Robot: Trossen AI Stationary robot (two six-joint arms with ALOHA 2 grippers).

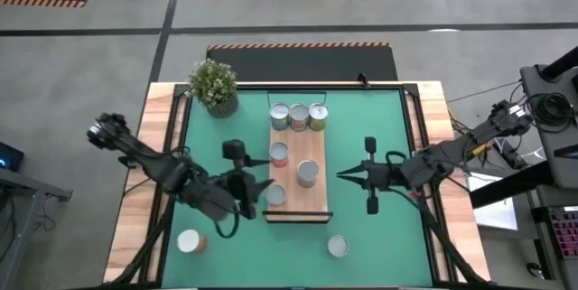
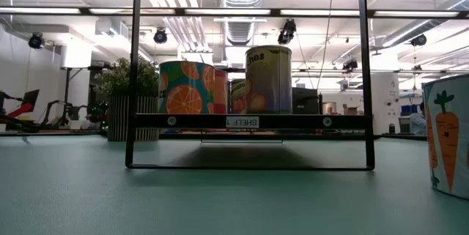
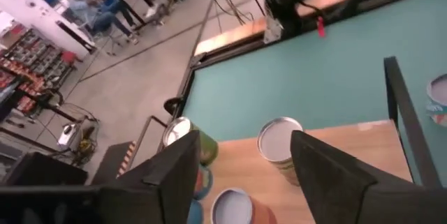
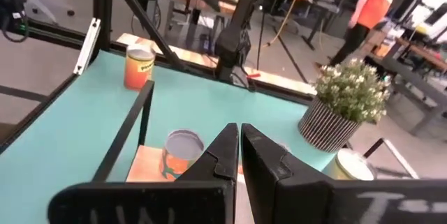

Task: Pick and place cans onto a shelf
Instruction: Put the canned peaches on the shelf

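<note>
The shelf [image 1: 312, 201] is a light-wood plank raised on a black frame in the middle of the green mat. Several cans stand on it: three in a row at its far end [image 1: 299, 116], one with an orange label [image 1: 280, 154], a silver-topped one [image 1: 308, 173] and one near its near end [image 1: 275, 194]. My left gripper [image 1: 259, 191] [image 3: 241, 161] is open over the shelf's left near side, above the cans [image 3: 279, 139], with nothing between its fingers. My right gripper [image 1: 343, 175] [image 4: 239, 147] is shut and empty, just right of the shelf.
Two loose cans stand on the mat near the front edge, one at the left [image 1: 191, 241] and one at the right [image 1: 338, 247]. A potted plant [image 1: 214, 87] stands at the far left corner. The shelf's black frame posts [image 2: 133, 74] rise above the plank.
</note>
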